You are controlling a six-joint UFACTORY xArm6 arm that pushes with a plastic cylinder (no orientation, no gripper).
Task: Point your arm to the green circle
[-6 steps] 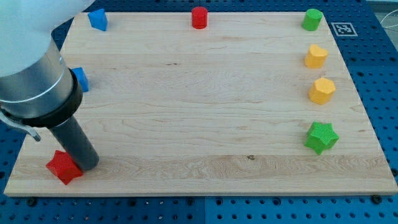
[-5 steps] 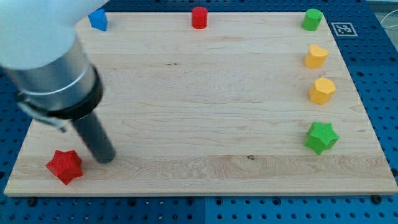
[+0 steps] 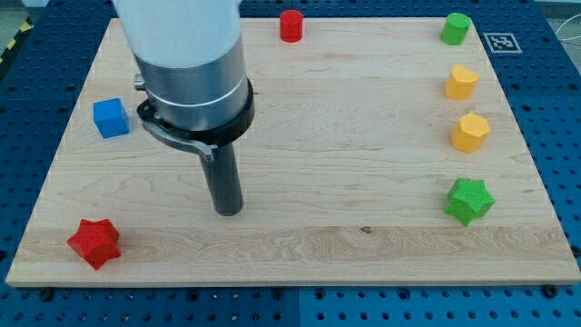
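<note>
The green circle [image 3: 456, 28] is judged light, rigid and smooth-sided, likely to slide if nudged; no grasp is possible, since only a bare rod is carried, with nothing to open or close, so it need only be approached, not pushed. It is seen as a short green cylinder. It stands far to the view's right and top of my tip [image 3: 229, 211], well apart, above two yellow blocks [image 3: 461, 82].

Pale wooden board [image 3: 363, 254] with visible grain, resting on a blue perforated base [image 3: 554, 100] — holes in even rows, a black-and-white marker tag [image 3: 500, 42] just beside the board's top-right corner — even, bright light
</note>
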